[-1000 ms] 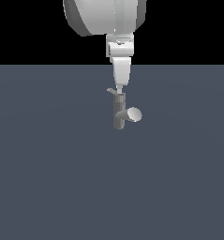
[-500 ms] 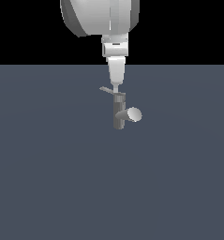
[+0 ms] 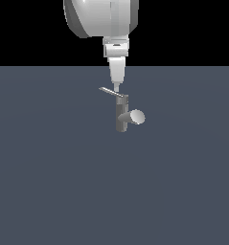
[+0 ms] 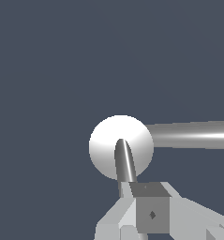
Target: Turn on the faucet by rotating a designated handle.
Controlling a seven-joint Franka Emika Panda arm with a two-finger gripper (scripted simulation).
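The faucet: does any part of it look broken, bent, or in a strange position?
Nothing stands out. The faucet stands upright and looks whole. Its handle slants out from the top of the post, and the spout points to the exterior view's right. The gripper hangs just above the handle.

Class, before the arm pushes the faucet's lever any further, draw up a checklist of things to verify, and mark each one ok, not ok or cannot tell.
1. Gripper is at the handle, not the spout: ok.
2. Fingertips touch the handle: cannot tell; in the exterior view they meet it near the post.
3. Gripper open or shut: cannot tell.
4. Faucet stands upright: ok.
5. Handle's sweep free of obstacles: ok, none visible.
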